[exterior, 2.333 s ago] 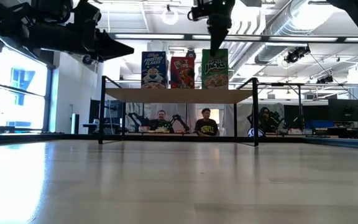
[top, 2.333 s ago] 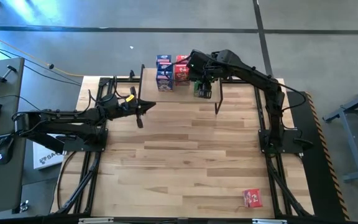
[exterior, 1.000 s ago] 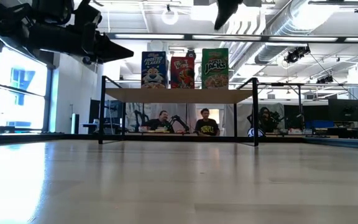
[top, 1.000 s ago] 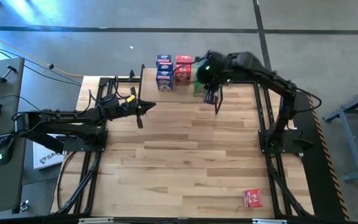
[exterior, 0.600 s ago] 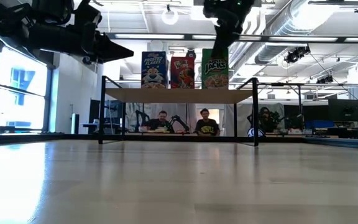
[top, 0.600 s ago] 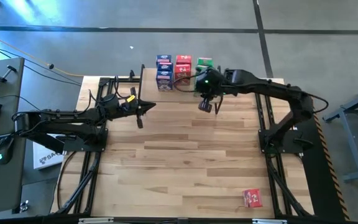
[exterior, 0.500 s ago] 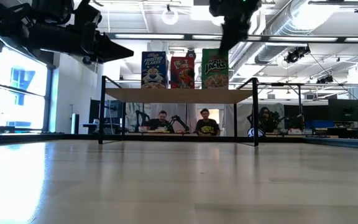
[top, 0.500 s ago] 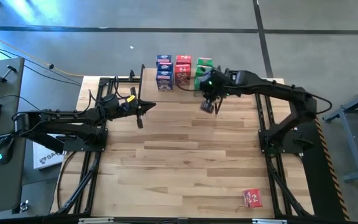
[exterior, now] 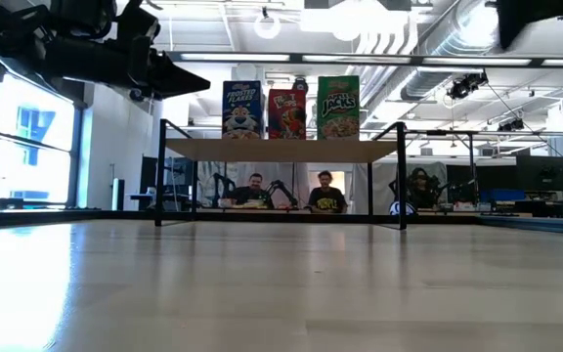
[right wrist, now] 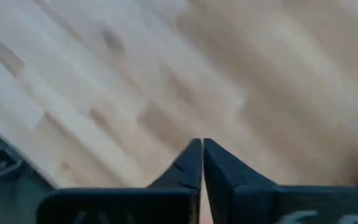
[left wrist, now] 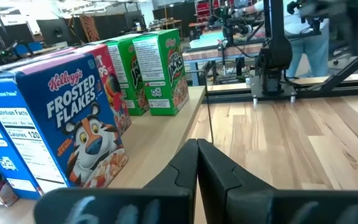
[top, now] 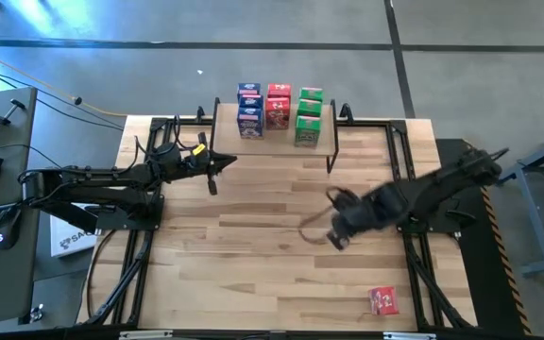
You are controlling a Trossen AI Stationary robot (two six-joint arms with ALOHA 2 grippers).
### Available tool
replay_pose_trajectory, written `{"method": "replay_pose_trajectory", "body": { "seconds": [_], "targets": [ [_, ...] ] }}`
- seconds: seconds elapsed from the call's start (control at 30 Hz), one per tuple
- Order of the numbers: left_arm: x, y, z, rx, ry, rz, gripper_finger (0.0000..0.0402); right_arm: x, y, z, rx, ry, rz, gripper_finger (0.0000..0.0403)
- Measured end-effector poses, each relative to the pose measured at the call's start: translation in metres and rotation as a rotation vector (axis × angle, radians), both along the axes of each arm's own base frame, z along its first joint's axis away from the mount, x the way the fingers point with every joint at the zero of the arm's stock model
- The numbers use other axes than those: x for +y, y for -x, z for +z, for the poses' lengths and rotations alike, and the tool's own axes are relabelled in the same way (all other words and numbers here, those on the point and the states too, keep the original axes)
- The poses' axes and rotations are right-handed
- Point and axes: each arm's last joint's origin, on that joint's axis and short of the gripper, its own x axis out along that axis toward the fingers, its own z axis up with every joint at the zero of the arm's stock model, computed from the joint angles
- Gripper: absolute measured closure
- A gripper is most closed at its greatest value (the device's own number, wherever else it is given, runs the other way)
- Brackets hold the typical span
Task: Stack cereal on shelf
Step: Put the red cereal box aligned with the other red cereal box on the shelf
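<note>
The shelf (exterior: 281, 149) stands at the table's far edge. Blue cereal boxes (top: 249, 109), red ones (top: 277, 106) and green ones (top: 308, 116) stand on its top in rows. One more red box (top: 382, 301) lies flat on the table near the front right corner. My left gripper (top: 227, 161) is shut and level at the shelf's left end, beside the blue box (left wrist: 73, 124). My right gripper (top: 329, 229) is shut with nothing in it. It points down over bare table right of centre (right wrist: 202, 152).
The shelf's thin black legs (top: 331, 151) stand on the table's far part. The right arm's base and frame (top: 423, 217) run along the right edge. Bare wooden tabletop (top: 253, 264) lies between the shelf and the lone red box.
My right gripper has swung fast from above the shelf's green boxes toward the table's near edge and down. It rolled as it went and is now shut and empty. The green boxes stay standing on the shelf.
</note>
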Motion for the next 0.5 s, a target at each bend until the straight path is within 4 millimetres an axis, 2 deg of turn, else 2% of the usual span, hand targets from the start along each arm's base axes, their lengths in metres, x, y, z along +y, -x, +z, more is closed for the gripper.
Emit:
{"method": "replay_pose_trajectory", "body": {
  "seconds": [0.1,0.2,0.33,0.5],
  "targets": [
    [0.0,0.0,0.0,0.001,0.006,0.0,0.0401,0.028,0.017,-0.004,0.083,-0.126,-0.127,0.0374],
    [0.0,0.0,0.0,0.003,0.006,0.0,0.0401,0.06,0.031,-0.004,0.085,-0.241,-0.237,0.0331],
    [0.001,0.0,0.0,-0.001,-0.004,0.003,0.0401,0.095,0.051,-0.01,0.093,-0.277,-0.394,0.0252],
    [0.001,0.0,0.0,0.0,-0.004,0.004,0.0401,0.128,0.071,-0.026,0.258,-0.301,-0.51,0.0147]
  ]
}}
